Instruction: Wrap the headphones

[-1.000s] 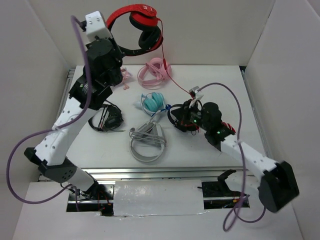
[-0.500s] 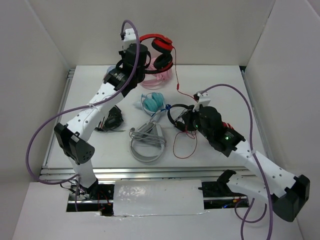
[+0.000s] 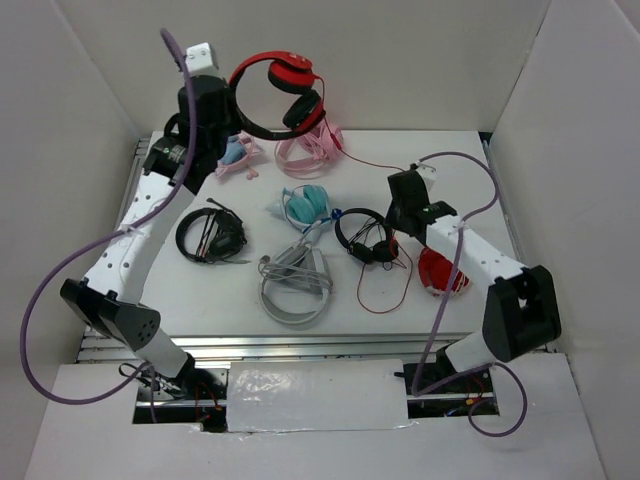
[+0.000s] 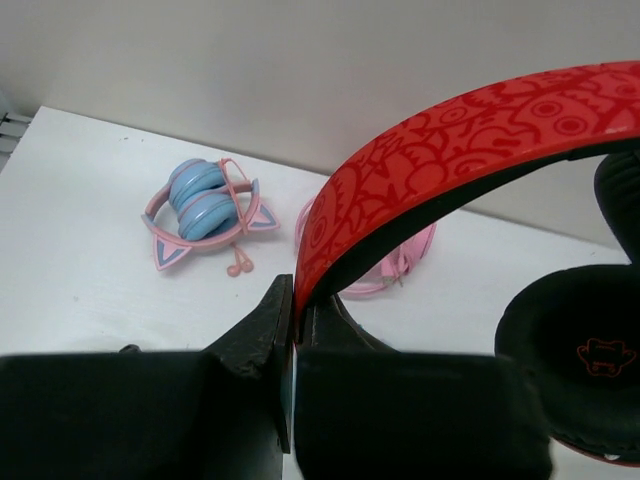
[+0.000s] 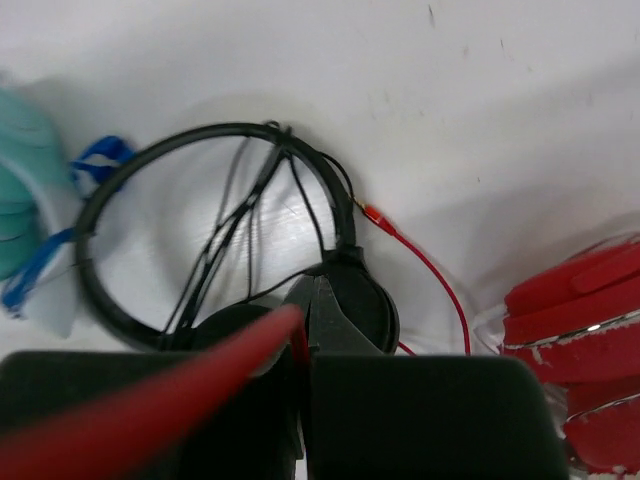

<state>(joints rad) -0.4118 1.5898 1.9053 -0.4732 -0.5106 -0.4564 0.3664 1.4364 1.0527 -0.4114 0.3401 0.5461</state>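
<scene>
The headphones (image 3: pixel 290 85), with red cups, black pads and a red-and-black headband (image 4: pixel 450 140), hang in the air at the back of the table. My left gripper (image 3: pixel 228 108) is shut on the headband, as the left wrist view (image 4: pixel 297 292) shows. The thin red cable (image 3: pixel 355 160) runs from the cup down to my right gripper (image 3: pixel 404 203), then lies in a loop (image 3: pixel 385 290) on the table. My right gripper (image 5: pixel 308 292) is shut on the cable (image 5: pixel 200 375), above a black on-ear pair (image 5: pixel 200 230). The cable's plug end (image 5: pixel 376 214) lies on the table.
A compact red pair (image 3: pixel 440 272) lies left of my right arm. Black on-ear headphones (image 3: pixel 365 238), a teal pair (image 3: pixel 305 205), a grey pair (image 3: pixel 295 290), a black headset (image 3: pixel 212 235), pink headphones (image 3: pixel 305 150) and a blue-pink cat-ear pair (image 4: pixel 205 205) lie on the table. White walls enclose it.
My left arm has swung left with the headphones, still held high. My right gripper has drawn back toward the far right with the cable; the loop on the table has grown.
</scene>
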